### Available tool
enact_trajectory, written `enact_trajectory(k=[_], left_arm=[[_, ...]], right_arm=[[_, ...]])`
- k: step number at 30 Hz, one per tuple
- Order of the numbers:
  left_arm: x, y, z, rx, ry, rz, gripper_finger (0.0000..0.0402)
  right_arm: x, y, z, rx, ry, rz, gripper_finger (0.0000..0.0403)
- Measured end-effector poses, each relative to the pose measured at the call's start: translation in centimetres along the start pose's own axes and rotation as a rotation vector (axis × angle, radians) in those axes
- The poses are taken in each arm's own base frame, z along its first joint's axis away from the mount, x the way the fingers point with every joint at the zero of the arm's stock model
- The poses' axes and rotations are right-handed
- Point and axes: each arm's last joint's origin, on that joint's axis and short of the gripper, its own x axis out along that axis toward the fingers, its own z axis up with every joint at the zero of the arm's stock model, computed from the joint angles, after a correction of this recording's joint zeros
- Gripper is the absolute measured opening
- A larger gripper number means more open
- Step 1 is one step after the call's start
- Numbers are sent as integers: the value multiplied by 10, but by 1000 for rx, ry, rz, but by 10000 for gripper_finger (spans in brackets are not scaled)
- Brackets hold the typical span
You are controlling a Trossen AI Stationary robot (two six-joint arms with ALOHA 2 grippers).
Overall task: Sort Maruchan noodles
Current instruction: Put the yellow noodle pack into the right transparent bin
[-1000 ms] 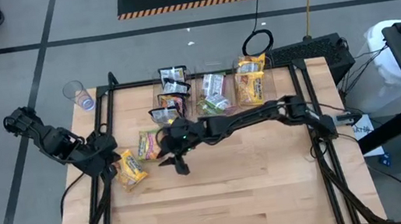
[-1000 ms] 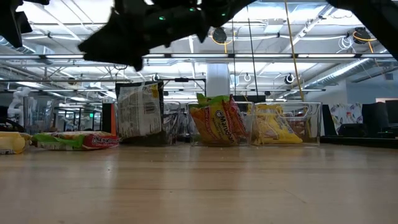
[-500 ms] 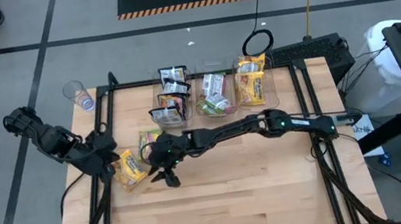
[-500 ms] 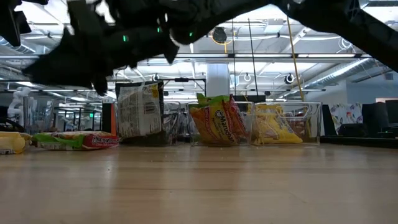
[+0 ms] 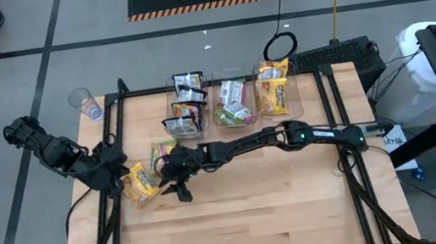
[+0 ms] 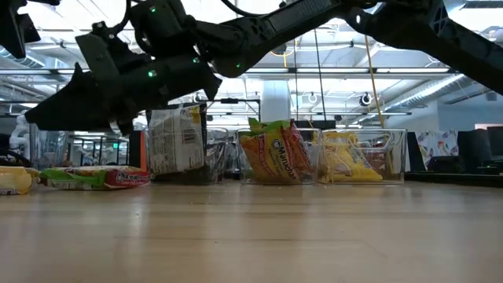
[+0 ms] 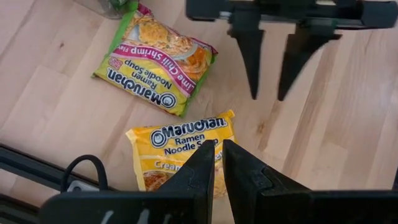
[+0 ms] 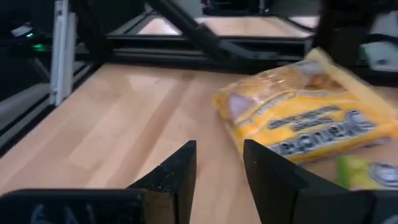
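Two Maruchan noodles packets lie flat on the wooden table near its left edge: a yellow one (image 5: 143, 182) (image 7: 183, 146) (image 8: 298, 124) and a green-edged one (image 5: 160, 155) (image 7: 155, 59). My right gripper (image 5: 181, 190) (image 7: 266, 93) (image 8: 219, 162) hovers open just right of the yellow packet, slanting down toward it, with nothing between its fingers. My left gripper (image 5: 116, 174) (image 7: 219, 163) hangs shut above the yellow packet's near end and touches nothing. More packets stand in three clear bins (image 5: 232, 103) at the far edge.
The bins hold dark packets (image 6: 177, 141), green-and-yellow packets (image 6: 275, 153) and yellow packets (image 6: 350, 157). A clear cup (image 5: 85, 102) stands at the far left corner. Black frame rails (image 5: 111, 120) run along the table's sides. Bare wood (image 5: 256, 211) fills the near half.
My right gripper has come down and gone toward the table's left edge, closing on the yellow packet, its fingers still apart. The packets have not moved.
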Motion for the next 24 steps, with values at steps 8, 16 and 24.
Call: enact_trajectory(k=[8, 16, 24], left_arm=[[0, 0, 0, -6, 0, 0, 37], [0, -3, -1, -6, 74, -64, 37], [1, -6, -1, -31, 92, -77, 37]], right_arm=[[-2, -10, -8, 2, 18, -28, 109], [-2, -9, -12, 12, 24, -24, 108], [-6, -7, 6, 21, -92, -16, 108]])
